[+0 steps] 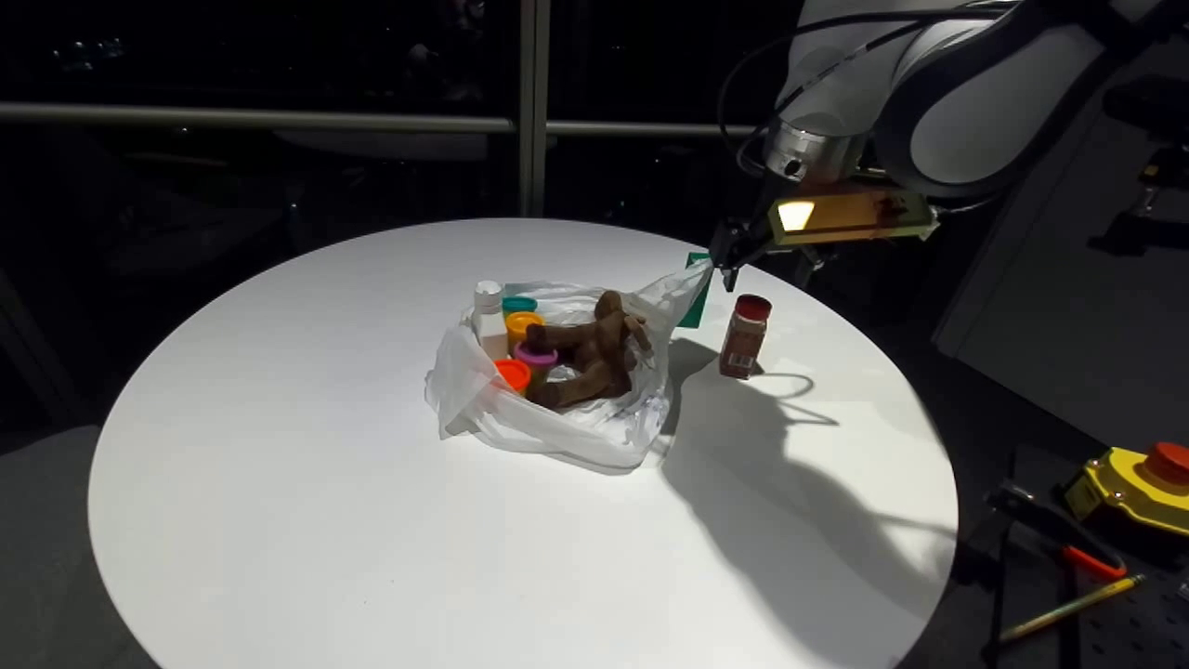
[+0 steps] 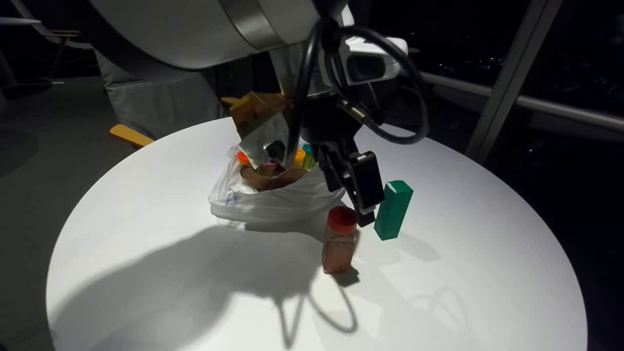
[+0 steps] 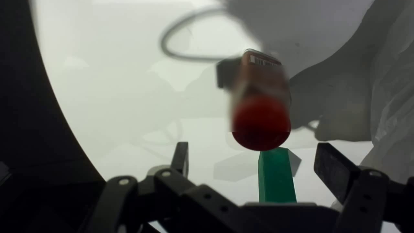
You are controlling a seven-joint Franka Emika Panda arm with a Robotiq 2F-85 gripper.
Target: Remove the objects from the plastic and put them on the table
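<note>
A white plastic bag [image 1: 594, 446] lies open on the table. It holds a brown soft-looking item [image 1: 604, 348], a white bottle [image 1: 489, 325] and several tubs with coloured lids, such as an orange-lidded tub [image 1: 525, 323]. A red-lidded jar [image 2: 340, 243] and a green box [image 2: 394, 209] stand upright on the table outside the bag. My gripper [image 3: 254, 154] is open and empty above the table, near the jar [image 3: 262, 119] and the green box [image 3: 277, 176]. A raised bag corner overlaps the gripper [image 1: 729, 265] in an exterior view; I cannot tell whether they touch.
The round white table [image 1: 307, 520] has its edge close to the jar side. The bag [image 3: 394, 113] lies beside the right finger in the wrist view. A yellow box with a red button [image 1: 1138, 488] is off the table.
</note>
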